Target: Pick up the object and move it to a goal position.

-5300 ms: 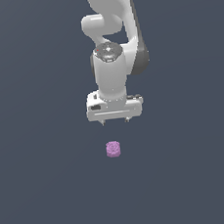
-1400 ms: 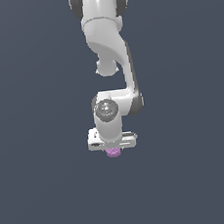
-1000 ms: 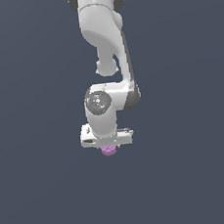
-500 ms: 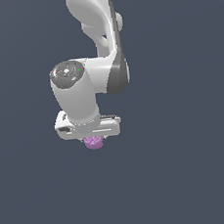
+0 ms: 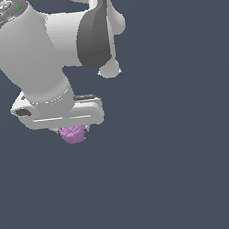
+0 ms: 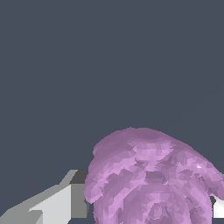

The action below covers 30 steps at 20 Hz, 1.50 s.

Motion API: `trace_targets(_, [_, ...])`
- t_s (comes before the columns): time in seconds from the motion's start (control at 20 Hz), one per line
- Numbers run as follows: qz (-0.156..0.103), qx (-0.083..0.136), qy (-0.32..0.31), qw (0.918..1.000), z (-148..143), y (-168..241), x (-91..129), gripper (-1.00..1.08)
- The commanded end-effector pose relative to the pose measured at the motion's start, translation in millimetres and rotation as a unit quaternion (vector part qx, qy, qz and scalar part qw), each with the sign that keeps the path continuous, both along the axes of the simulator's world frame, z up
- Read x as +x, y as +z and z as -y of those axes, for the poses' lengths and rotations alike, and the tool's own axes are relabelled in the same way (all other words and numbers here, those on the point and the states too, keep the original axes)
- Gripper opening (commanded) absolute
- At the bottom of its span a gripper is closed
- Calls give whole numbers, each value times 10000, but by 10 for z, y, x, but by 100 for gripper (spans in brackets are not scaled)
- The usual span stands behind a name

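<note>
Exterior view – arm: the white Panda arm filled the upper part of the exterior view's left, with the gripper (image 5: 73, 130) pointing down from the broad white hand.
Exterior view – object: the pink-purple object (image 5: 72, 135) sat tucked right under the hand, only its bumpy lower part showing below the white body.
Exterior view – jaws: the fingers were mostly hidden by the hand; from here alone the grip could not be told.
Exterior view – goal: no marker for the goal position showed anywhere against the plain dark background.
Exterior view – containers: none in sight, so nothing to report inside any.
Wrist view – object: the object (image 6: 153, 179) loomed large and ridged, close against the camera.
Wrist view – fingers: a pale finger (image 6: 54, 205) lay against one side of it and a sliver of white showed at the other side.
Wrist view – jaws: they appeared to be pinching the lump between them.
Progress: the pick-up looked done, judging by the lump hanging clear under the hand; carrying it to the goal appeared to be what was left.
</note>
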<state>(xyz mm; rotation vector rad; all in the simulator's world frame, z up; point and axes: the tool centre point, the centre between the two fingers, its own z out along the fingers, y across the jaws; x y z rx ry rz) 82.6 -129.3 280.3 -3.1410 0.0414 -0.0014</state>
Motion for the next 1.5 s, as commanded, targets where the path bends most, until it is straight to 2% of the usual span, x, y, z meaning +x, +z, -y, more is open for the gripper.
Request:
trace_targets(0.0, [-5, 1, 3, 10000, 114, 237, 14, -100])
trace_targets(0.65, [-4, 0, 5, 10000, 493, 1011, 98, -100])
trace_targets(1.45, [-5, -2, 5, 10000, 599, 1229, 135, -100])
